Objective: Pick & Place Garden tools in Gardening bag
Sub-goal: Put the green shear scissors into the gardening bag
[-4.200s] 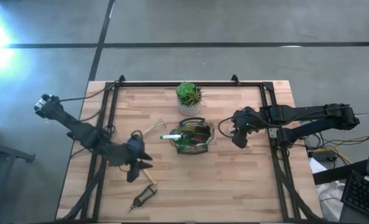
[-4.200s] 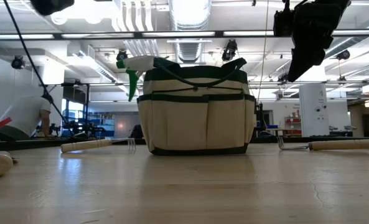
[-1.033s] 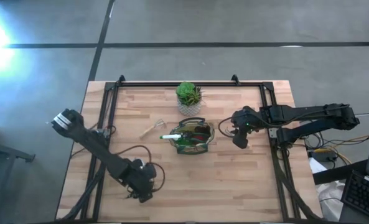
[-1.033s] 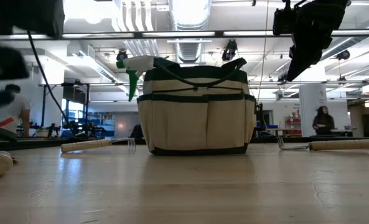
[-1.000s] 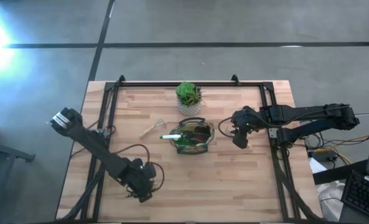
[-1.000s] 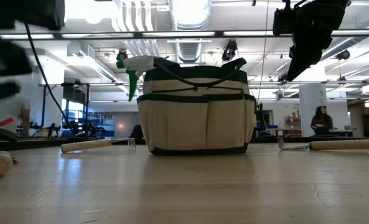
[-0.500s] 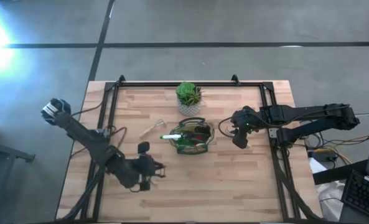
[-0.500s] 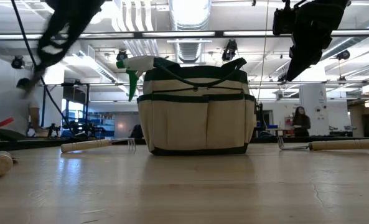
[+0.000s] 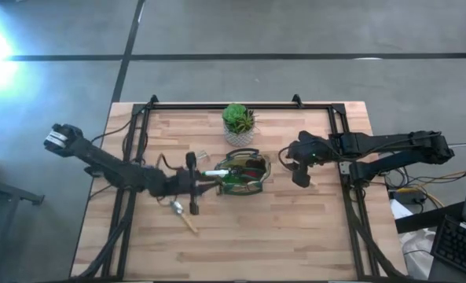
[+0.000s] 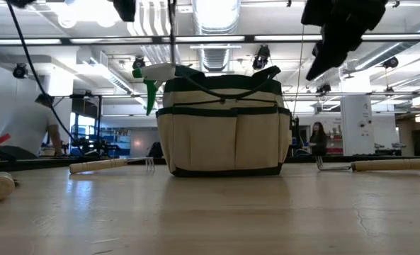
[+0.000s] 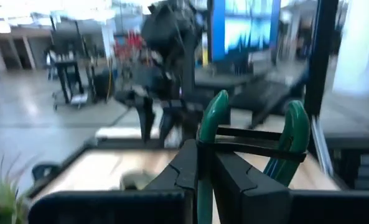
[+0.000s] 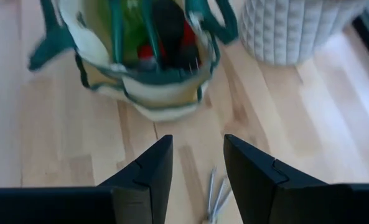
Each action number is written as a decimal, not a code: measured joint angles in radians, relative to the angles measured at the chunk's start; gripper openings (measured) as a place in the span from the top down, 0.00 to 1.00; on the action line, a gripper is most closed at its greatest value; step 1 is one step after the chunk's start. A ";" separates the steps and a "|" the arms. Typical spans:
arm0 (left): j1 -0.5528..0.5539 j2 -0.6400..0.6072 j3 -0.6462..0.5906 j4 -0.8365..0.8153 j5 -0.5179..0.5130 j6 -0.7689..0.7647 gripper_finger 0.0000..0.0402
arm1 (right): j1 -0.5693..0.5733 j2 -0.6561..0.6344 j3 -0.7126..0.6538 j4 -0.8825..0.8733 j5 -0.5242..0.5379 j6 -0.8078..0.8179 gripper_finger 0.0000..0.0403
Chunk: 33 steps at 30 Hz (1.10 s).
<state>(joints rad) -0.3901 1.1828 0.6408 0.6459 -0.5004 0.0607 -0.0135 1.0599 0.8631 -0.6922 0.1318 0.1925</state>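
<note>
L gripper [image 9: 192, 186]: fingers clamped on green-handled pruners [image 11: 249, 146], held just beside the gardening bag [image 9: 243, 173], at its L side. R gripper [image 12: 193, 163]: fingers apart, nothing between; rake fork tines [image 12: 214, 196] seen just beyond them, bag farther out. A wooden-handled tool [image 9: 183, 216] lies near the L gripper.

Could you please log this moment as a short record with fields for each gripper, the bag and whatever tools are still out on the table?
left gripper: just left of the gardening bag, above the table, jaws shut on a green-handled pruner
right gripper: right of the bag, jaws open, nothing in them
bag contents: green-and-white tool sticking out on the left, a red-and-black item inside
tools still on table: wooden-handled tool in front of the left gripper; rake fork behind it
bystander: potted plant behind the bag
</note>
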 joint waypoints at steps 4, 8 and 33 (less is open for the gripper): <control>0.077 0.001 -0.053 0.149 0.124 0.007 0.94 | 0.014 0.000 0.000 0.078 0.000 -0.046 0.67; 0.109 0.009 -0.071 0.212 0.171 0.042 0.94 | 0.041 -0.003 0.000 0.160 0.000 -0.069 0.67; 0.164 0.006 -0.020 0.180 0.170 0.097 0.94 | 0.287 0.007 0.029 0.664 -0.053 -0.110 0.67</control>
<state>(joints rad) -0.2264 1.1885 0.6212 0.8263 -0.3302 0.1576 0.2732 1.0665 0.8917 -0.0279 0.0788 0.0824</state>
